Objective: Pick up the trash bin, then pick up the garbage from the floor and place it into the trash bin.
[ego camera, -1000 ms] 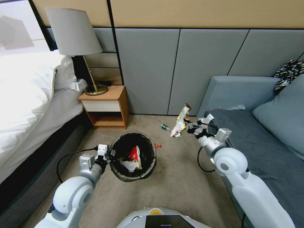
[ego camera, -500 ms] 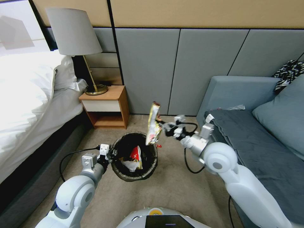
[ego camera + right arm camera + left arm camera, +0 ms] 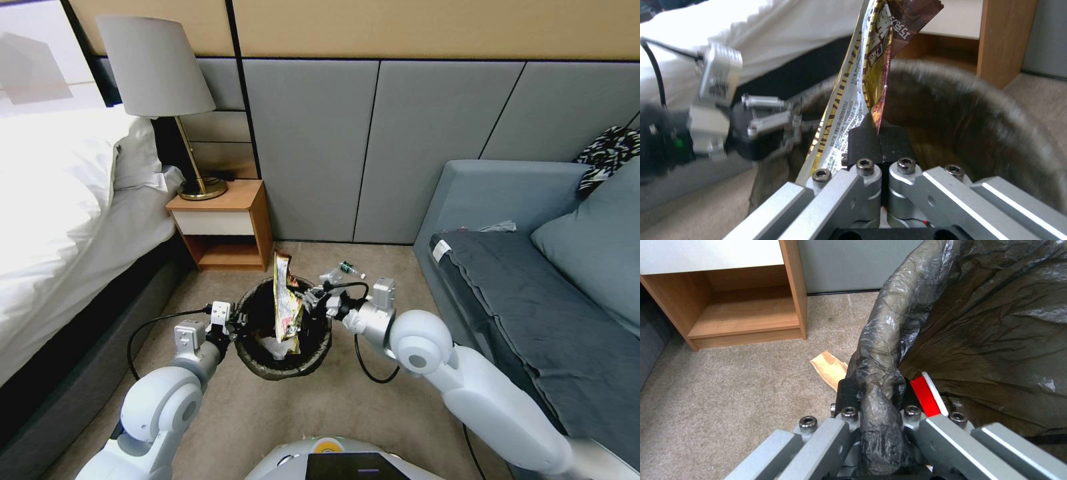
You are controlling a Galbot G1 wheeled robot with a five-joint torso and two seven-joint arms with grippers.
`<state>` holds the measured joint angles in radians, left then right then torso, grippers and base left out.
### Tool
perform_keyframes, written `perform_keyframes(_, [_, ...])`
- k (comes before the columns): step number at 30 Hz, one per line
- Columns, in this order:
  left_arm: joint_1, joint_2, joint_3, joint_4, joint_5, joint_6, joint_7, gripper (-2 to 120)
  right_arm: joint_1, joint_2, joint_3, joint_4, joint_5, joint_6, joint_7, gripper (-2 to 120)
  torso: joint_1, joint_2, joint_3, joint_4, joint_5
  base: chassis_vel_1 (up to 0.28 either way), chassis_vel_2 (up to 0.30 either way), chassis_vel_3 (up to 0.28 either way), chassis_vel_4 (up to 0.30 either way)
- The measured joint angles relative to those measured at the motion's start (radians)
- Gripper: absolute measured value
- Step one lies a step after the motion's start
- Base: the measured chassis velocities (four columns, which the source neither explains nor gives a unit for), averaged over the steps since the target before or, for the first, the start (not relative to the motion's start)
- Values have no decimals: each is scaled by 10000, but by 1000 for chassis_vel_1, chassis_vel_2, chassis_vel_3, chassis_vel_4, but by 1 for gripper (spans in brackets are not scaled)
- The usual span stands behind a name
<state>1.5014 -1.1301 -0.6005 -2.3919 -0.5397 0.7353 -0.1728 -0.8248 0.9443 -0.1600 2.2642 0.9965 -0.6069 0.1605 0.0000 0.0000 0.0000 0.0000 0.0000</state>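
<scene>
Now your wrapper hangs right over the trash bin's mouth, ready for the drop.

Your left end effector (image 3: 230, 323) is clamped on the bagged rim of the trash bin (image 3: 248, 357), which keeps the opening steady and facing up beside the nightstand (image 3: 227, 227). Your right end effector (image 3: 308, 303) has its fingers pressed tight on the yellow snack wrapper (image 3: 285, 305), pinching it by one edge so it hangs lengthwise into the bin. A second ago that wrapper was out by the sofa (image 3: 533, 293), well clear of the bin; the right arm has since swung it across. A small green bottle (image 3: 349, 269) lies on the floor (image 3: 373, 413) near the wall.
</scene>
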Motion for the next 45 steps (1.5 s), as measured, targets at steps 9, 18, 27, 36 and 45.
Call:
perform_keyframes(9, [-49,29,22,21,-27,0,23,1,-217,39,-292,-163,-658,-172,-12,11,0,0,-1,0,1,0,0,0,0])
perform_keyframes(18, [-90,64,8,31,-67,0,37,1,-259,173,-466,-251,-893,-166,186,40,0,0,-1,0,0,0,0,0,0])
perform_keyframes(27, [-134,65,12,71,-80,0,42,1,-245,190,-461,-86,-900,-155,232,75,0,0,-1,0,0,0,0,0,0])
perform_keyframes(36, [-211,72,29,139,-102,0,46,1,-238,160,-278,49,-927,-88,289,99,0,0,-1,1,1,0,0,0,0])
perform_keyframes(45, [-244,93,-53,191,-191,0,49,1,-781,-309,1538,1024,-684,1058,836,100,0,0,-1,-3,1,0,0,0,0])
